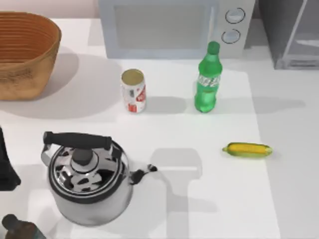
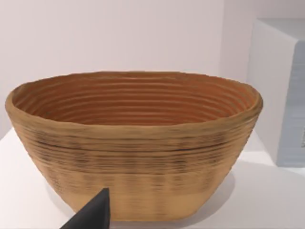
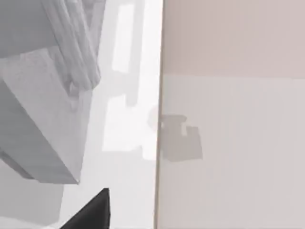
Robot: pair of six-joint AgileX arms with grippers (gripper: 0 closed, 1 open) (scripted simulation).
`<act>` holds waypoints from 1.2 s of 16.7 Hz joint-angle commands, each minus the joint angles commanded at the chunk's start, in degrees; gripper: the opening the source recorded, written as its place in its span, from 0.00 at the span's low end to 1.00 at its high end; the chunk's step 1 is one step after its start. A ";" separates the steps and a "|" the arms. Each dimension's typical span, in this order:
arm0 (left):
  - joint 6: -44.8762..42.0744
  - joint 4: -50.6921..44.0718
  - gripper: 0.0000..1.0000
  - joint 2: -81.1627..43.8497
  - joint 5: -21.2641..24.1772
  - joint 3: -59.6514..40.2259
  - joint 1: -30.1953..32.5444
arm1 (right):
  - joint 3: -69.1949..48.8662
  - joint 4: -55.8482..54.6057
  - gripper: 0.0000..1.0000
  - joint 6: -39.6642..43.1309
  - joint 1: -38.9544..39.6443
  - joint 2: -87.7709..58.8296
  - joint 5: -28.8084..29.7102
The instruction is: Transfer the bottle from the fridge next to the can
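The bottle, one green soda bottle, stands upright on the table just in front of the microwave, with one white can near it on its left, apart; judged from this, it is already out of the fridge and set beside the can. One corn cob, one kettle and one woven basket lie further out. The left arm sits parked at the table's left edge; whether either arm's jaws are wide or narrow I cannot tell.
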State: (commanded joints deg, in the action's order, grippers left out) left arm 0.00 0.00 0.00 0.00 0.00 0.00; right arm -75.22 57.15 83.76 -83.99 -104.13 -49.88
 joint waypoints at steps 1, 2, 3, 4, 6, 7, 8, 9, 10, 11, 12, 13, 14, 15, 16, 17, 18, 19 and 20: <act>0.00 0.00 1.00 0.00 0.00 0.00 0.00 | 0.09 -4.19 1.00 -5.43 3.08 -0.11 0.77; 0.00 0.00 1.00 0.00 0.00 0.00 0.00 | 0.20 -8.47 1.00 -10.96 6.22 -0.20 1.55; 0.00 0.00 1.00 0.00 0.00 0.00 0.00 | 0.32 -12.79 1.00 -16.47 9.39 -0.27 2.34; 0.00 0.00 1.00 0.00 0.00 0.00 0.00 | 0.45 -17.05 1.00 -21.85 12.54 -0.33 3.12; 0.00 0.00 1.00 0.00 0.00 0.00 0.00 | 0.71 -25.11 1.00 -31.64 18.52 -0.43 4.59; 0.00 0.00 1.00 0.00 0.00 0.00 0.00 | 0.83 -28.80 1.00 -35.85 21.27 -0.46 5.26; 0.00 0.00 1.00 0.00 0.00 0.00 0.00 | 0.94 -32.15 1.00 -39.50 23.80 -0.49 5.87; 0.00 0.00 1.00 0.00 0.00 0.00 0.00 | 1.03 -35.04 1.00 -42.52 26.02 -0.51 6.41; 0.00 0.00 1.00 0.00 0.00 0.00 0.00 | 1.11 -37.37 1.00 -44.90 27.87 -0.52 6.86; 0.00 0.00 1.00 0.00 0.00 0.00 0.00 | 1.17 -39.13 1.00 -46.69 29.33 -0.52 7.22; 0.00 0.00 1.00 0.00 0.00 0.00 0.00 | 1.22 -40.31 1.00 -47.89 30.35 -0.50 7.47; 0.00 0.00 1.00 0.00 0.00 0.00 0.00 | 1.24 -40.90 1.00 -48.48 30.87 -0.49 7.60; 0.00 0.00 1.00 0.00 0.00 0.00 0.00 | 1.25 -40.93 1.00 -48.52 30.90 -0.49 7.60; 0.00 0.00 1.00 0.00 0.00 0.00 0.00 | 1.25 -40.93 1.00 -48.52 30.90 -0.49 7.60; 0.00 0.00 1.00 0.00 0.00 0.00 0.00 | 1.25 -40.93 1.00 -48.52 30.90 -0.49 7.60; 0.00 0.00 1.00 0.00 0.00 0.00 0.00 | 1.53 -41.03 1.00 -48.40 30.30 -0.13 7.49; 0.00 0.00 1.00 0.00 0.00 0.00 0.00 | 1.56 -41.09 1.00 -48.50 30.41 -0.11 7.61; 0.00 0.00 1.00 0.00 0.00 0.00 0.00 | 1.73 -41.41 1.00 -48.99 31.01 0.02 8.21; 0.00 0.00 1.00 0.00 0.00 0.00 0.00 | 2.11 -42.00 1.00 -50.00 32.25 0.28 9.39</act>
State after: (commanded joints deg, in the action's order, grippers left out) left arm 0.00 0.00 0.00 0.00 0.00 0.00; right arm -73.11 15.15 33.76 -51.75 -103.85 -40.49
